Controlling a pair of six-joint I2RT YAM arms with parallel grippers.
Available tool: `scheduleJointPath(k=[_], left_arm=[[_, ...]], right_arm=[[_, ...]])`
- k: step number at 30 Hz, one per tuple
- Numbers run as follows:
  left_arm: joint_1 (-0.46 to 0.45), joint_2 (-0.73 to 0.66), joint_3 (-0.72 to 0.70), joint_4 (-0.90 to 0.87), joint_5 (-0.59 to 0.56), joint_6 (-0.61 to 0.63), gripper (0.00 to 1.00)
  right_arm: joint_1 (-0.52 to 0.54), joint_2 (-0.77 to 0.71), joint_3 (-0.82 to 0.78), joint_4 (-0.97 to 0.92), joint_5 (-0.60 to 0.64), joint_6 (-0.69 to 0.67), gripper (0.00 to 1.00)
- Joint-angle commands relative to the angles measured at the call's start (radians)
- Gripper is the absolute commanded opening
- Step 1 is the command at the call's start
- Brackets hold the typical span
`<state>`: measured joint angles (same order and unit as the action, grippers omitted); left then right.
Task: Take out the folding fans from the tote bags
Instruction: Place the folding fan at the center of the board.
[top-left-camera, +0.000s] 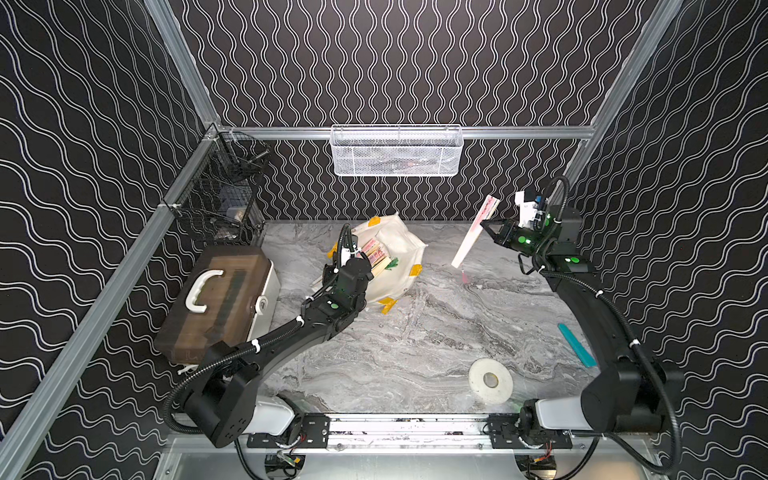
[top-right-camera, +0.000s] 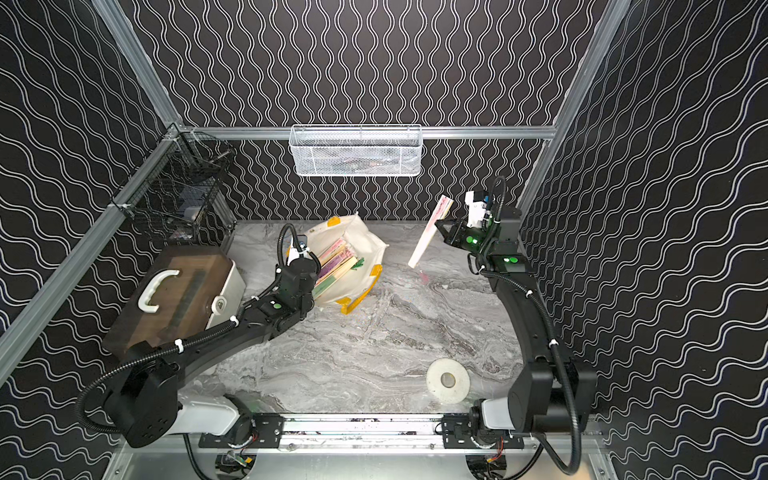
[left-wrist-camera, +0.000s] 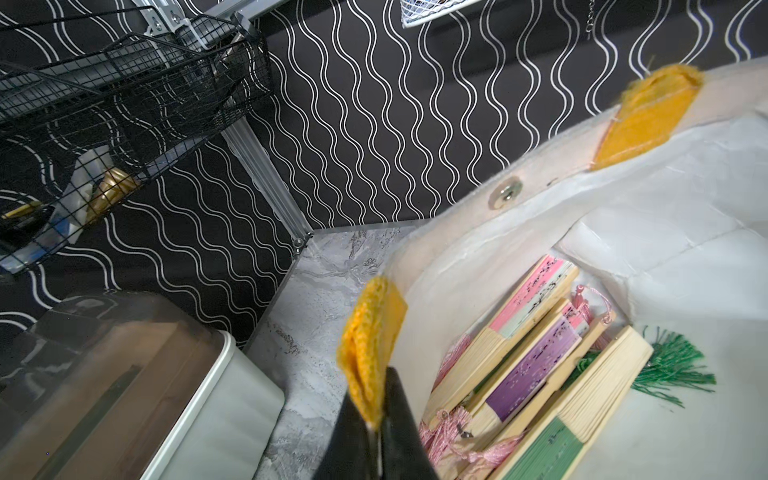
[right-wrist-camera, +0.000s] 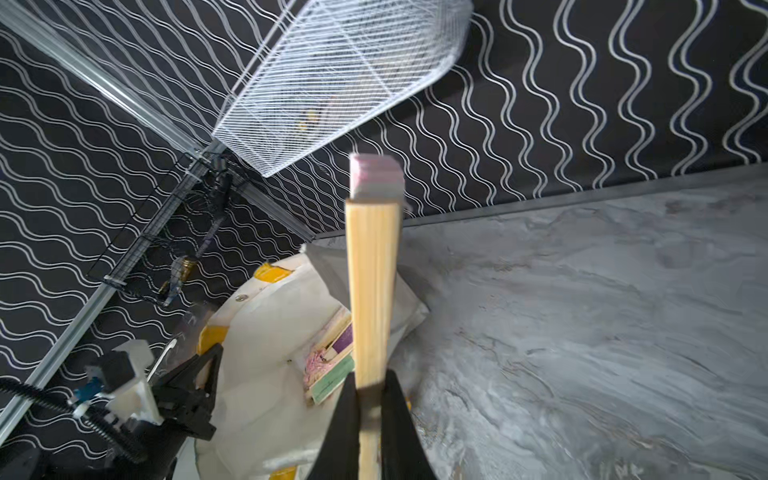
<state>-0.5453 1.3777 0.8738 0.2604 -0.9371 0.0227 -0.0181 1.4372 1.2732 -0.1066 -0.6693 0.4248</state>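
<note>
Bright, even light; blurred wrist foregrounds

black walls (top-left-camera: 415, 62) with white wavy lines, framed by aluminium rails (top-left-camera: 270, 132), enclose a grey marbled tabletop (top-left-camera: 415, 340).

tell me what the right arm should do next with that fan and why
Probably lower the pink fan onto the bare table beside the bag and let go. The right end effector holds it in the air, clear of the bag. The left end effector pinches the bag's yellow patch, and more fans lie inside.
</note>
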Motion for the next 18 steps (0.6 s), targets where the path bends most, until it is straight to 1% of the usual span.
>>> scheduleJointPath(k=[1, 3, 5, 7, 13, 18], left_arm=[[0.005, -0.006, -0.002, 0.025, 0.018, -0.027, 0.0], [0.005, 0.001, 0.004, 0.014, 0.021, -0.039, 0.0], [0.007, 0.006, 0.005, 0.013, 0.029, -0.042, 0.0], [0.008, 0.009, 0.009, 0.006, 0.035, -0.049, 0.0], [0.011, 0.019, 0.024, -0.007, 0.05, -0.068, 0.0], [0.013, 0.028, 0.032, -0.015, 0.057, -0.079, 0.0]], right_arm=[[-0.043, 0.07, 0.038, -0.089, -0.124, -0.067, 0.0], [-0.062, 0.125, 0.04, -0.113, -0.123, -0.088, 0.0], [-0.075, 0.176, 0.033, -0.11, -0.173, -0.091, 0.0], [-0.079, 0.224, 0.023, -0.087, -0.207, -0.07, 0.0], [-0.077, 0.362, 0.026, -0.042, -0.36, -0.018, 0.0], [-0.077, 0.47, 0.073, -0.101, -0.385, -0.051, 0.0]])
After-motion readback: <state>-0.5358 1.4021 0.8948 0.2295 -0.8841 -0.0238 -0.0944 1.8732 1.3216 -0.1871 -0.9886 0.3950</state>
